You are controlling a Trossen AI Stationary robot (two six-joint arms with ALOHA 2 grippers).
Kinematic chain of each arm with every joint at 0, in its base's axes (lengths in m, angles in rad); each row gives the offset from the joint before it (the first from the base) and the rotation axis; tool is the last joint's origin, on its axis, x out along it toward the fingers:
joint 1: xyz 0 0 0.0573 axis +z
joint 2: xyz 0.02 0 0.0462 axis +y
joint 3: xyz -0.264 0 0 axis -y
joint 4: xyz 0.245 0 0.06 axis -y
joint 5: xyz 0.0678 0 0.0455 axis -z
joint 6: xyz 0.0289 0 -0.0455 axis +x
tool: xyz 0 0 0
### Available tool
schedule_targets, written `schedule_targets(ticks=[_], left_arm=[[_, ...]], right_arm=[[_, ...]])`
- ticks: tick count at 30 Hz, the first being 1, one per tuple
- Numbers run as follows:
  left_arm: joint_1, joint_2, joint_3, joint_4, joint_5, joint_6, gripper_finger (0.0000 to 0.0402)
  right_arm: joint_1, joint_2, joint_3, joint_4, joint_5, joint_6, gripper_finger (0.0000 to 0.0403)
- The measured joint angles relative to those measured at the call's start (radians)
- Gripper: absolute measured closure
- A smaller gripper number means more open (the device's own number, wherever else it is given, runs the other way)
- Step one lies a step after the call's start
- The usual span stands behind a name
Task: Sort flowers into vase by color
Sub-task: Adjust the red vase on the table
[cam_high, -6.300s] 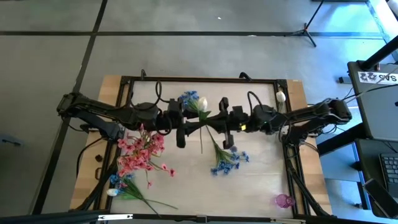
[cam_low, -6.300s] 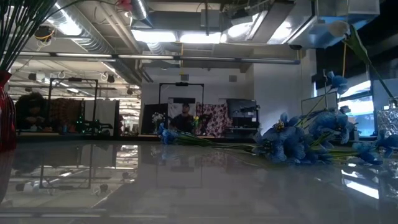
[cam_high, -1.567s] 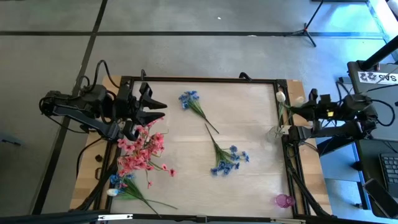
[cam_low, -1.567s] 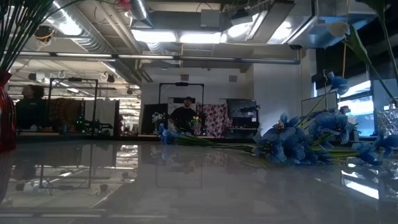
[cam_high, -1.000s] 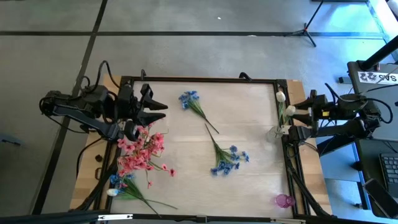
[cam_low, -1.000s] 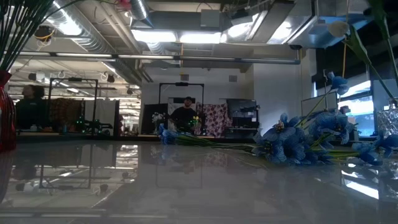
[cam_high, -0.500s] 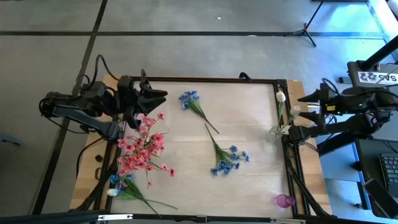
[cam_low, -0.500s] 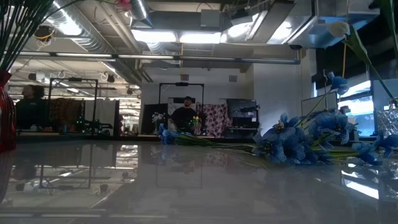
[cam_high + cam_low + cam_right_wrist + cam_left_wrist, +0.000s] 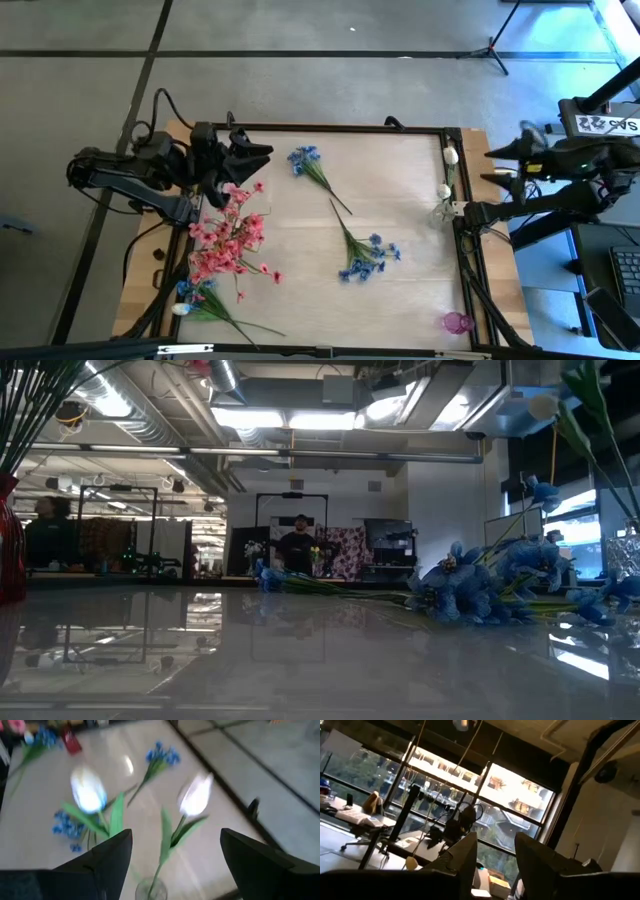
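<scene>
Two blue flower sprigs lie flat on the table, one [image 9: 308, 163] toward the far side and one [image 9: 368, 255] in the middle. Pink flowers [image 9: 228, 235] stand bunched in a red vase [image 9: 8, 540] at the left edge. Two white tulips [image 9: 89, 792] [image 9: 196, 795] stand with their stems in a clear vase [image 9: 445, 210] at the right edge. My right gripper [image 9: 497, 165] hangs open above and to the right of that vase, holding nothing. My left gripper [image 9: 258, 153] is open by the pink bunch, pointing up into the room [image 9: 495, 845].
A blue and white bunch [image 9: 195, 298] lies at the near left corner. A small pink vase [image 9: 455, 322] stands at the near right corner. A black frame [image 9: 320, 128] runs round the table. The wood between the blue sprigs and the near edge is bare.
My right gripper has let go of a white tulip and drawn back past the table's right edge; the tulip now stands in the clear vase. My left gripper has tipped upward and rolled a little, drawing back to the pink bunch.
</scene>
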Motion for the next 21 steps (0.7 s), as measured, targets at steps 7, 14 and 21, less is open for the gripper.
schedule_targets(ticks=[7,14,21], left_arm=[[-0.032,0.092,0.145,-0.049,0.135,0.058,0.0272],[-0.125,0.138,0.278,-0.12,0.339,0.035,0.0272],[-0.341,0.141,0.278,-0.153,0.227,-0.123,0.0272]], right_arm=[[0.0,0.017,0.14,0.041,0.089,-0.028,0.0102],[0.0,0.017,0.164,0.025,0.124,0.007,0.0102],[0.0,0.017,0.164,0.002,0.143,0.007,0.0102]])
